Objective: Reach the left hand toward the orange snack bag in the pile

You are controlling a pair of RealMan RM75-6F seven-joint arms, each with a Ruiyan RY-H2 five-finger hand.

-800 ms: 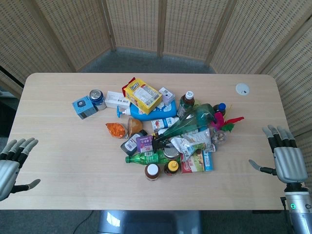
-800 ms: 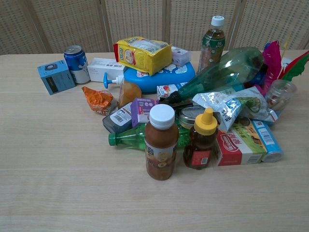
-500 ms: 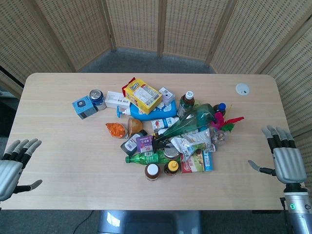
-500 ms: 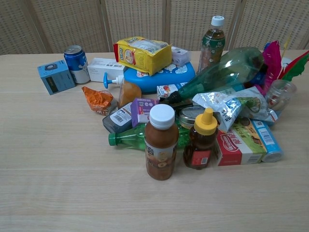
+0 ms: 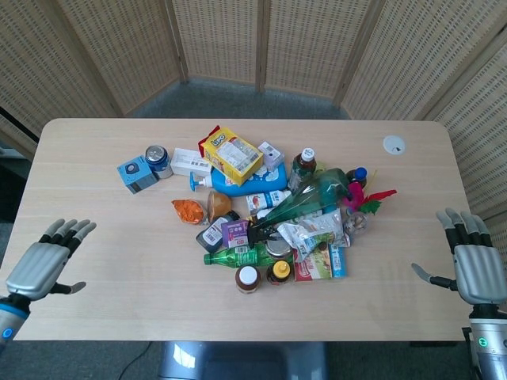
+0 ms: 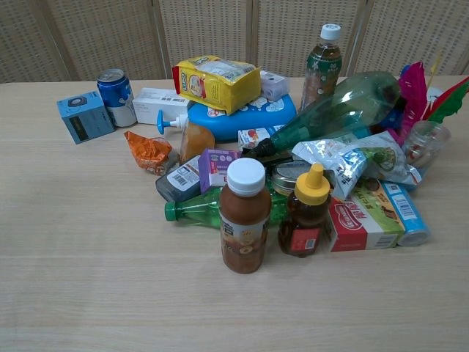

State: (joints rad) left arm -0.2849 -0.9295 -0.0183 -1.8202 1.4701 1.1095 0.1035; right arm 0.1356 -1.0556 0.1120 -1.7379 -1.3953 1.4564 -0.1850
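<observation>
1. Orange snack bag [image 5: 188, 210]: crumpled, at left edge of pile, just left of brown pouch [image 5: 219, 204]; exposed flank suits left-side approach.
2. Left hand [image 5: 46, 263]: empty, fingers spread, near-left table [image 5: 103, 309] edge, well apart from bag.
3. Right hand [image 5: 474, 265]: empty, spread, parked near-right, clear of pile.

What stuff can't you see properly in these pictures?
- Both hands: outside the chest view's frame.
- Right hand: its arm is cut off by the head view's bottom edge.
- Orange snack bag: print too small to read.
- Green bottle: partly hidden behind the brown bottle, chest view.
</observation>
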